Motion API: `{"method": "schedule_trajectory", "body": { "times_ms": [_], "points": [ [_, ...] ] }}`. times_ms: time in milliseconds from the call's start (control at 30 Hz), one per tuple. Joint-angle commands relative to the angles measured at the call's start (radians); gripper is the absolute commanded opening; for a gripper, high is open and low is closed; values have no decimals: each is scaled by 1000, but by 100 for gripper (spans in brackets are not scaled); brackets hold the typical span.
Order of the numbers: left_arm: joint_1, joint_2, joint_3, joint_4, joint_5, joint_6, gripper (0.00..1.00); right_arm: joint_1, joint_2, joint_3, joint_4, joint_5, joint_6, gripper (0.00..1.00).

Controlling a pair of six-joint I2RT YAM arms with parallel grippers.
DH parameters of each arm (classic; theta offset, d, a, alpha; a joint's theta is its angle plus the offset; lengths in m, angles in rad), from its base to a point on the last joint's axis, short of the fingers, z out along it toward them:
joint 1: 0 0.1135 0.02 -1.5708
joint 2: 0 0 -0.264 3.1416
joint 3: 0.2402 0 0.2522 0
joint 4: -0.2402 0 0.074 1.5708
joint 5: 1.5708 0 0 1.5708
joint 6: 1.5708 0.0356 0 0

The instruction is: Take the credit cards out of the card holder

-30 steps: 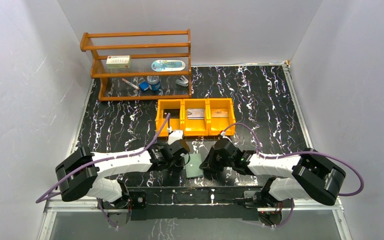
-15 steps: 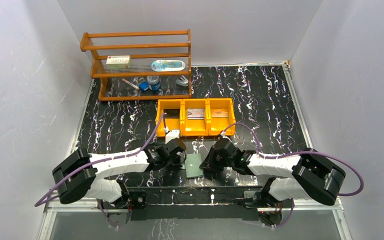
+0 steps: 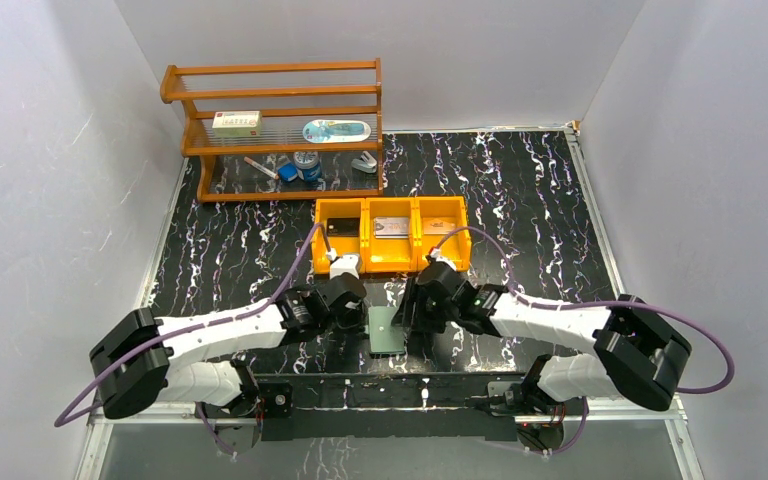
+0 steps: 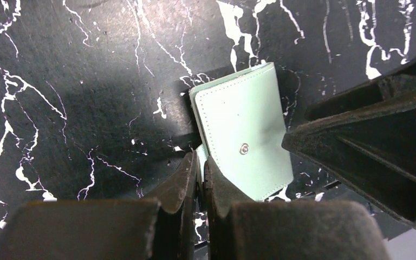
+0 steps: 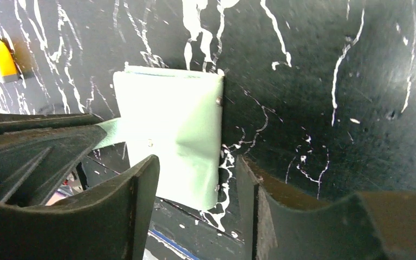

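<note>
The pale green card holder (image 3: 387, 331) lies folded on the black marbled table near the front edge, a snap stud (image 4: 244, 149) on its upper face. My left gripper (image 4: 200, 162) is shut on a thin green flap at the card holder's (image 4: 242, 130) left edge. My right gripper (image 5: 196, 162) is open, its jaws astride the right edge of the card holder (image 5: 165, 124) without touching it. Behind, a silver-grey credit card (image 3: 392, 227) and a tan one (image 3: 438, 227) lie in the orange tray (image 3: 390, 266). A dark card (image 3: 344, 227) lies in its left compartment.
A wooden shelf rack (image 3: 275, 130) at the back left carries a white box, a tin and other small items. The black front rail (image 3: 390, 385) runs just below the card holder. Grey walls close in both sides.
My left gripper has closed on the card holder's flap. My right gripper has opened and let go of the holder. Both grippers have shifted a little farther from the front edge.
</note>
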Motion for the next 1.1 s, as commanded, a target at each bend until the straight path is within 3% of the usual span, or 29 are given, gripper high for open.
{"method": "schedule_trajectory", "body": {
  "times_ms": [0,300,467,933,1067],
  "points": [
    [6,-60,4,9,3,31,0,-4,-39,134,-193,95,-119,65],
    [6,-130,4,51,38,47,0,-5,-11,154,-79,-47,-129,66],
    [6,-147,4,54,48,46,0,-2,38,162,-10,-122,-120,75],
    [6,-124,60,55,72,80,0,3,92,233,-84,-133,-187,83],
    [6,-118,68,53,74,82,0,3,111,233,-120,-104,-190,81]
  ]
}}
